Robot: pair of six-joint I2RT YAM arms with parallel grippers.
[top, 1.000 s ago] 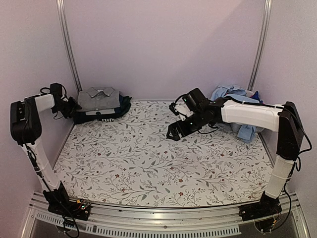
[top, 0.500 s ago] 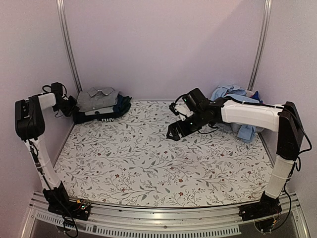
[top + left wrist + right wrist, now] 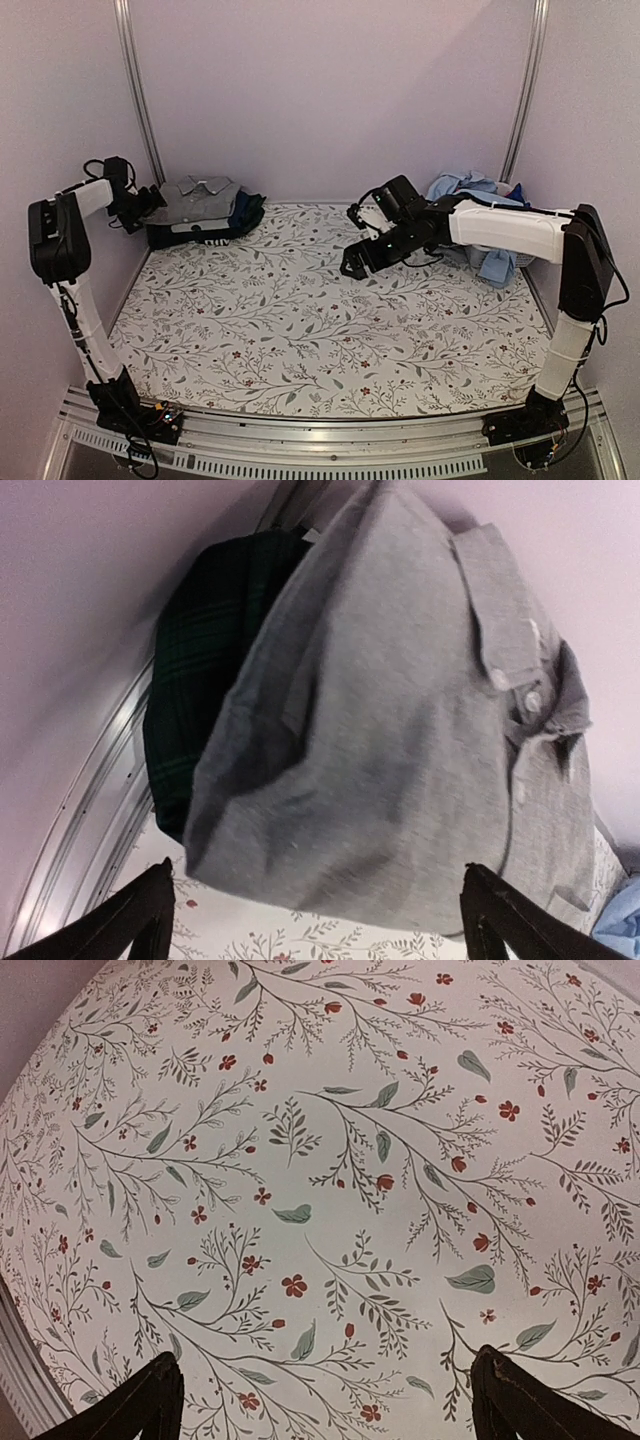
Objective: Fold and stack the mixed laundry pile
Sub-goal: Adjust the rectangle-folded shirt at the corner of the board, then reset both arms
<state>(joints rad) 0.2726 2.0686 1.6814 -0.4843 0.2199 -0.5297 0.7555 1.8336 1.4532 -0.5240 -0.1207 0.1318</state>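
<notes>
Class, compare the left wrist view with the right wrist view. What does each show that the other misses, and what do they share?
Only the left wrist view: a folded grey collared shirt on top of a dark green plaid piece, a metal rail along the wall, and a scrap of light blue cloth at the frame edge.
Only the right wrist view: no clothing at all, just the right gripper over bare pattern.
Both: the floral sheet, and each camera's own fingers spread open and holding nothing. The left gripper faces the shirt.

Lilac walls [image 3: 330,90] w/ 2 alu rails [image 3: 137,90]; floral-print sheet [image 3: 300,320] below.
</notes>
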